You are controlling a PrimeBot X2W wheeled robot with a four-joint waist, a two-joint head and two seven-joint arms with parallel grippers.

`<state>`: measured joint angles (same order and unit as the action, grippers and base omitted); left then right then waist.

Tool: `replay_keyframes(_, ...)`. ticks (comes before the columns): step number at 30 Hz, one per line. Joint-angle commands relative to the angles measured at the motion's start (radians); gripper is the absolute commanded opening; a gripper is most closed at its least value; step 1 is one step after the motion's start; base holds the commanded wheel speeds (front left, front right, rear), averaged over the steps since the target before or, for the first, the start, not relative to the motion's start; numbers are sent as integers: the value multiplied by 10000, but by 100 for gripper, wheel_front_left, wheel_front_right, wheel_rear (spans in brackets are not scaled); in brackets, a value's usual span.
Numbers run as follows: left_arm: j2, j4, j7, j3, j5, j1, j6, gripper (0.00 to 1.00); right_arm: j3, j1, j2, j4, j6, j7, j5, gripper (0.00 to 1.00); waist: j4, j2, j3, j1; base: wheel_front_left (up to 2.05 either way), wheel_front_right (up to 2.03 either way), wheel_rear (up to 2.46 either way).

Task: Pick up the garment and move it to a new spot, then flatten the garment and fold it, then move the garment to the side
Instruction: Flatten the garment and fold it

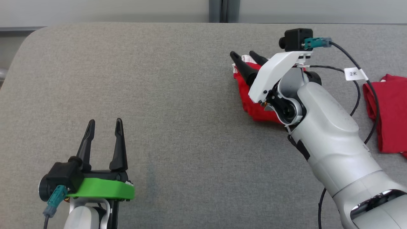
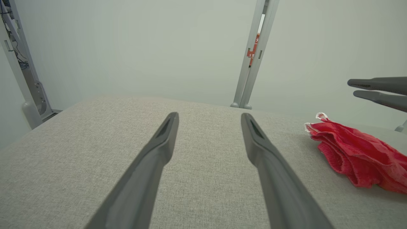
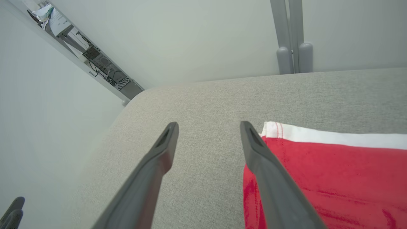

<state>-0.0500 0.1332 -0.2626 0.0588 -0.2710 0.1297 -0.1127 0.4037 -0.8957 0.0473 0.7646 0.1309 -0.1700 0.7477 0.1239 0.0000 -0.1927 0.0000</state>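
Head view: red garment half-hidden under the right arm, both grippers apart

You have the red terry garment with white trim lying right of centre on the grey fabric tabletop. The right gripper hangs over its far-left edge, fingers spread, nothing pinched. Its white wrist cover hides much of the cloth. The left gripper sits well apart at lower left, fingers spread, empty. Another red cloth lies at the right edge, with a black cable with a white tag running past it.
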Motion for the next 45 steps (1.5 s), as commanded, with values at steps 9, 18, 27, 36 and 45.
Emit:
replay_keyframes(9, -20, -93, -23, -61, 129, -33, -9, 100, -1532, 567, 1360, 756, -4, 937, -2313, 100, -590, 0, 176, 0, 0, 0, 0)
replay_keyframes(18, -20, -128, -23, -52, 188, 177, -62, 100, -2200, 1502, 1289, 1610, -4, 667, -3953, 0, -578, 0, -54, 0, 0, 0, 0)
replay_keyframes(27, -20, 11, -24, -22, 166, 289, -98, 100, -927, 1626, 230, 1113, -4, -284, -3502, 0, -432, 0, -53, 0, 0, 0, 0)
replay_keyframes(36, -20, 119, -23, -29, 179, 68, -118, 100, 2182, 2905, 60, -1075, -4, -1159, -2017, 0, -375, 0, 317, 0, 0, 0, 0)
replay_keyframes(45, -18, 230, -23, -256, 171, -248, -5, 100, 1945, 3919, 483, -3375, -6, 466, -1329, 100, -739, 0, 860, 0, 0, 0, 0)
